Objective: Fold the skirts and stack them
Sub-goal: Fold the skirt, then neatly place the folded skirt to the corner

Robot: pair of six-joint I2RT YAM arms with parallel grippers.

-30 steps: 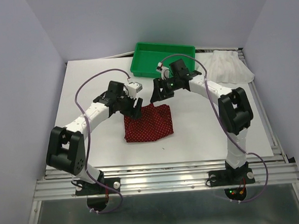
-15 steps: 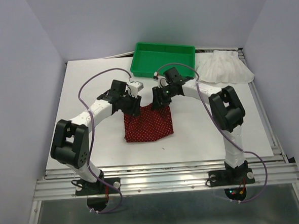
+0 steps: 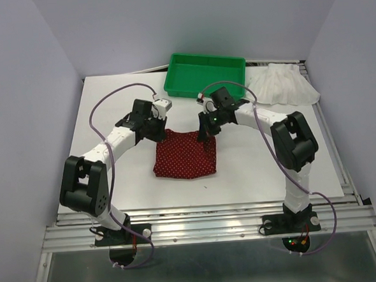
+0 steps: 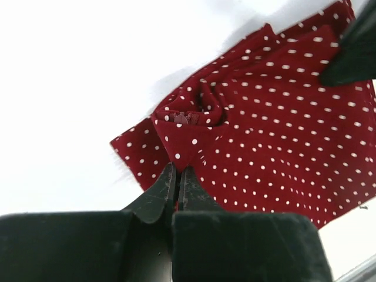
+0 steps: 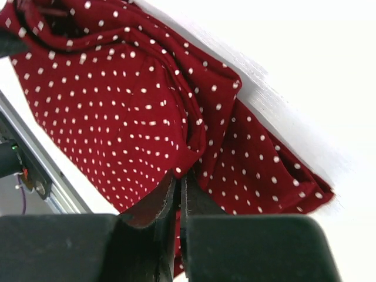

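We have the left gripper (image 4: 178, 171) and right gripper (image 5: 180, 177) each clenched on a far corner of the dark red skirt (image 3: 184, 157), central on the tabletop (image 3: 120, 177); the white skirt (image 3: 281, 84) lies far right.

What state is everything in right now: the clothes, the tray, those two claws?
red skirt, folded over on the table, both far corners pinched.
white skirt, lying spread out at the far right, untouched.
green tray, empty.
left gripper, shut on the red skirt.
right gripper, shut on the red skirt.
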